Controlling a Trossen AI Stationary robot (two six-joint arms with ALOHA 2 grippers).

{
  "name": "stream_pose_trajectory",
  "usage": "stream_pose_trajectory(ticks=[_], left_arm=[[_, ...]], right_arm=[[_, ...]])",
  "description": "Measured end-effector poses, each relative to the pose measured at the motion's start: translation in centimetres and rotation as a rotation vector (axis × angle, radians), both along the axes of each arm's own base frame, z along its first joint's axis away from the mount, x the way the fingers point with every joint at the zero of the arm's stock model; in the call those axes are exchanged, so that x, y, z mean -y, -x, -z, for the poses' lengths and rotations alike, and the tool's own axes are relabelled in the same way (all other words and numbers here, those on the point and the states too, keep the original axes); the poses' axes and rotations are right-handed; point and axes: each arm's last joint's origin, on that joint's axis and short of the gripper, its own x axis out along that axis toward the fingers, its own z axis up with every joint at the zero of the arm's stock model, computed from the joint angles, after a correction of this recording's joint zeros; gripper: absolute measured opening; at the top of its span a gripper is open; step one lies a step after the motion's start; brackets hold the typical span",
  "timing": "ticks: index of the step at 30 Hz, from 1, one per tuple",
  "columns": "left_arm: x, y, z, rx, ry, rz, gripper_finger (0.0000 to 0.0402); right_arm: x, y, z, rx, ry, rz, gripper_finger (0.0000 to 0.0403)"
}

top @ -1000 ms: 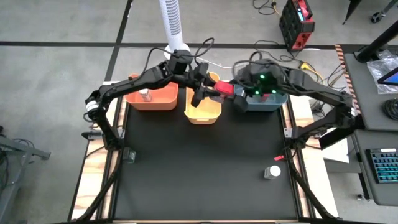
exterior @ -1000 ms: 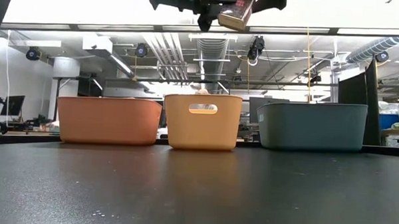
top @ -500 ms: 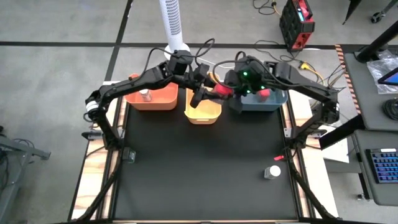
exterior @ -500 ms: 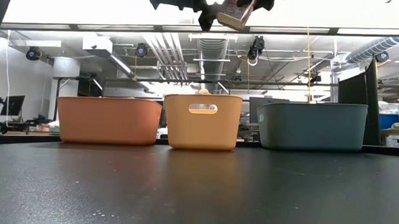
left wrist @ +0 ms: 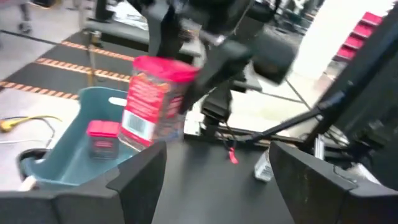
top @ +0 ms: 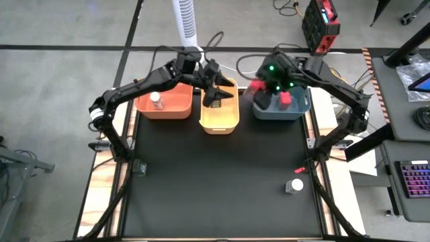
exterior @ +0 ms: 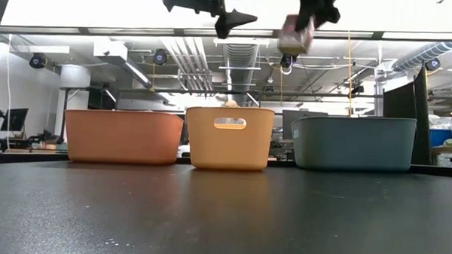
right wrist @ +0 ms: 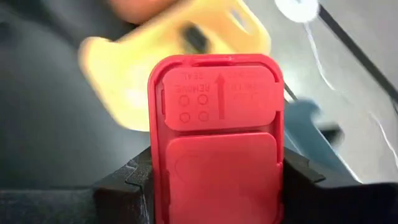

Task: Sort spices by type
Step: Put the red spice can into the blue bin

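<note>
My right gripper (top: 261,86) is shut on a red boxy spice container (exterior: 295,37) high above the left rim of the grey-blue bin (top: 302,111). Its red cap (right wrist: 216,130) fills the right wrist view. My left gripper (top: 216,91) hangs open and empty over the yellow bin (top: 219,119), apart from the container (left wrist: 152,102). A second red box (top: 285,98) lies in the grey-blue bin. One clear white-capped jar (top: 156,101) stands in the orange bin (top: 168,111). Another jar (top: 296,185) stands on the mat near the right edge. My right gripper pinches the red container between its two fingers at the cap end (right wrist: 163,155), one finger (right wrist: 124,186) on each broad side. The fingers come from above, slanting down. The container is lifted clear and hangs tilted below them (left wrist: 155,124), cap end up.
The three bins stand in a row along the far edge of the black mat (top: 215,188). A thin red stick (top: 301,171) lies by the loose jar. Something dark (right wrist: 196,38) lies in the yellow bin. Cables and a white post sit behind the bins.
Both grippers were on the red container above the yellow bin. My left gripper has let go and drawn back a little toward the far edge. My right gripper has carried the container toward the table's right, over the grey-blue bin's left rim.
</note>
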Motion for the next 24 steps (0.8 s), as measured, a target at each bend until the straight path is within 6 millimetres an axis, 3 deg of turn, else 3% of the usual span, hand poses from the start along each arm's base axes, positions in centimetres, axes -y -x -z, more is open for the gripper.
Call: stream_pose_trajectory(ticks=[6, 11, 17, 24], left_arm=[[0.1, 1.2, -2.1, 0.038, -0.042, -0.104, 0.0262], [0.3, 1.8, -4.4, 0.048, -0.064, -0.147, 0.0255], [0.7, 3.2, -6.6, -0.037, -0.15, -0.239, 0.0245], [1.3, 5.1, -9.6, -0.088, -0.31, -0.317, 0.0237]], right_arm=[[5.1, 1.8, 4.0, -0.069, -0.103, 0.395, 0.0196], [7.9, 3.5, 8.1, -0.082, -0.237, 0.681, 0.0196], [9.0, 4.0, 11.2, -0.074, -0.272, 0.789, 0.0196], [9.0, 4.7, 13.7, -0.134, -0.296, 0.865, 0.0196]])
